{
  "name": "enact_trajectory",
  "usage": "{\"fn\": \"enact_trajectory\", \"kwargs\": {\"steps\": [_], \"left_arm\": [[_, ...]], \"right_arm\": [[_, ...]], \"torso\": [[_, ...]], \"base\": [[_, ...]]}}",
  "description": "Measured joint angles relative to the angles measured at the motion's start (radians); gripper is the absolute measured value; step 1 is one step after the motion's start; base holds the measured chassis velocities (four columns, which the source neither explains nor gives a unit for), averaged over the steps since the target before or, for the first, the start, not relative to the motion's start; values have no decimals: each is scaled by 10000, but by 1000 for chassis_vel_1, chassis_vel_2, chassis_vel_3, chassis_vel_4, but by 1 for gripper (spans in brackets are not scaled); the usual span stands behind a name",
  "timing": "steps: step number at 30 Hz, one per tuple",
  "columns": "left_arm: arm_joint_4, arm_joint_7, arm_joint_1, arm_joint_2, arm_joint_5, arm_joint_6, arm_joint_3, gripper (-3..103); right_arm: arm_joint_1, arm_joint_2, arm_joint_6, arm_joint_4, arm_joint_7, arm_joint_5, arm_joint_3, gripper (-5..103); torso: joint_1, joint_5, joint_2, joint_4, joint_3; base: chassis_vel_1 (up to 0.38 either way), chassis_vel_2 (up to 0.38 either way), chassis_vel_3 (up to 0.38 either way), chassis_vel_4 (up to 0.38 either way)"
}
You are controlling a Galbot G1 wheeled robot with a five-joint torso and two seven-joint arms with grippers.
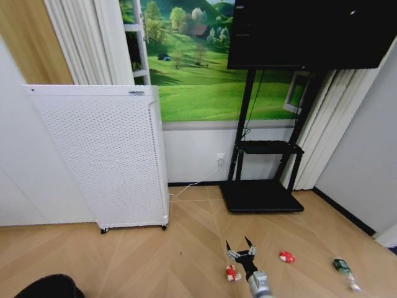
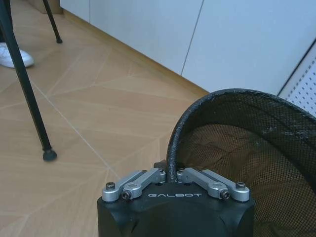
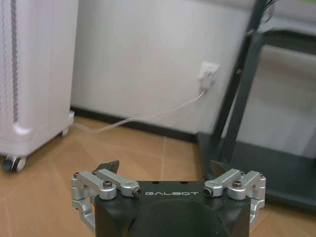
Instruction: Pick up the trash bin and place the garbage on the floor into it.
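Observation:
In the left wrist view my left gripper (image 2: pixel 171 176) is shut on the rim of the trash bin (image 2: pixel 247 148), a black round mesh basket. The same bin (image 1: pixel 49 287) shows at the bottom left of the head view. My right gripper (image 1: pixel 240 249) hangs open low over the floor, nothing between its fingers, and it stands wide open in its own wrist view (image 3: pixel 164 169). The garbage lies on the wood floor: one red-and-white scrap (image 1: pixel 232 272) just beside the right gripper, a second scrap (image 1: pixel 286 256) to its right, and a small greenish bottle (image 1: pixel 343 269) farther right.
A tall white perforated air purifier (image 1: pixel 105 155) on castors stands at the left wall. A black TV stand (image 1: pixel 263 195) is ahead, and a white cable (image 1: pixel 195 185) runs from the purifier to a wall socket. A black tripod leg (image 2: pixel 29 98) stands on the floor near the bin.

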Motion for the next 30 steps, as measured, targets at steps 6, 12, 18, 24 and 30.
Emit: {"fn": "enact_trajectory", "kwargs": {"steps": [6, 12, 18, 24, 30], "left_arm": [[-139, 253, -17, -40, 4, -212, 6, 3], [-237, 361, -131, -93, 60, -289, 17, 3], [-340, 372, -285, -140, 180, -338, 84, 3], [-486, 459, -240, -187, 174, -366, 106, 3], [-793, 490, -103, -242, 66, -390, 85, 3]], "right_arm": [[459, -328, -491, -1187, -525, -537, 155, 100], [244, -445, -540, -1824, -1041, -1246, 502, 100], [-6, -343, -351, -2237, -1212, -1133, 410, 100], [187, -109, -444, -2850, -1220, -1545, 232, 100], [793, -144, -694, -3917, -1195, -1766, 109, 100]], "torso": [[2, 5, -1, 7, 2], [1, 5, -1, -4, 1], [1, 3, -1, 3, 0], [1, 3, 0, 1, 0], [1, 3, 0, 3, 0]], "base": [[17, 20, 33, -25], [-77, -67, 31, 38], [-5, -10, -5, 5], [0, 0, 0, 0], [0, 0, 0, 0]]}}
